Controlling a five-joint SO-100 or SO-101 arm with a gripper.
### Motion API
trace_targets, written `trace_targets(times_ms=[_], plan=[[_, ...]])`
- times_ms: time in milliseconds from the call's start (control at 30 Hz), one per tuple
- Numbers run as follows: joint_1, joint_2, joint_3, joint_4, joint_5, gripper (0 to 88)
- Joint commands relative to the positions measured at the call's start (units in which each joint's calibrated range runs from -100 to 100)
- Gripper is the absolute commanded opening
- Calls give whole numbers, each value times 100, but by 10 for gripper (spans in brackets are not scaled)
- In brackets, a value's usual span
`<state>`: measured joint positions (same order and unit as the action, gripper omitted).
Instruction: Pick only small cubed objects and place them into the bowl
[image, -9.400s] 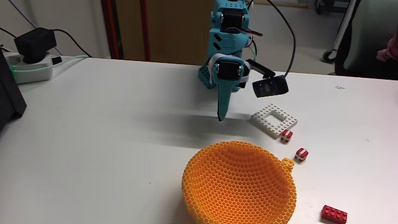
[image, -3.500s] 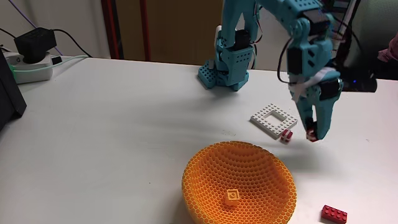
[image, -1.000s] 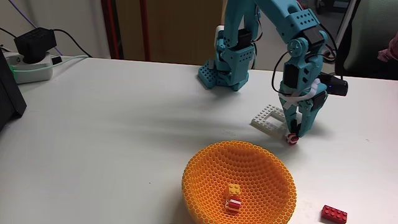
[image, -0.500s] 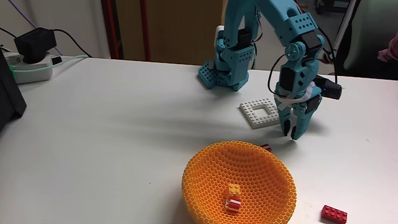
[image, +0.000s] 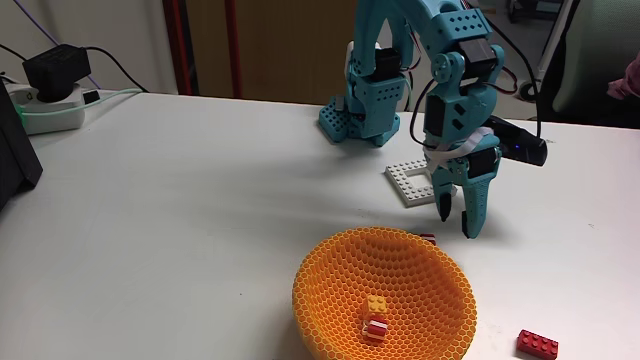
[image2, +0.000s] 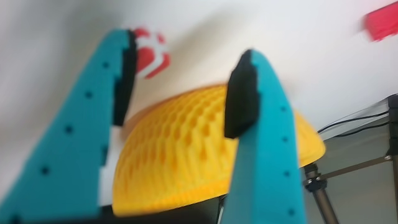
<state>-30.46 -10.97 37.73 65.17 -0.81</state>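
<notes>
The orange honeycomb bowl (image: 325, 318) stands at the front of the table. Inside it lie an orange studded cube (image: 375, 304) and a red-and-white cube (image: 377, 326). Another red-and-white cube (image: 427, 237) rests on the table right behind the bowl's far rim, partly hidden by it. My gripper (image: 456, 215) hangs open just above and right of that cube, with nothing between its fingers. In the wrist view the gripper (image2: 186, 46) is spread wide, the striped cube (image2: 149, 53) sits by the left finger, and the bowl (image2: 186, 155) lies beyond.
A flat white square frame plate (image: 408, 181) lies behind the gripper, partly under the arm. A longer red brick (image: 537, 343) (image2: 382, 22) sits at the front right. A power strip with cables (image: 45, 100) is at the far left edge.
The striped cube slid from beside the plate to the bowl's far rim and the plate shifted left. The gripper moved left and stands open.
</notes>
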Motion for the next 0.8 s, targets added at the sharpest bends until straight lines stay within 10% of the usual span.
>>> trace_targets(times_ms=[0, 767], plan=[[428, -229, -158, -62, 107, 254], [670, 1021, 16, -1148, 347, 116]])
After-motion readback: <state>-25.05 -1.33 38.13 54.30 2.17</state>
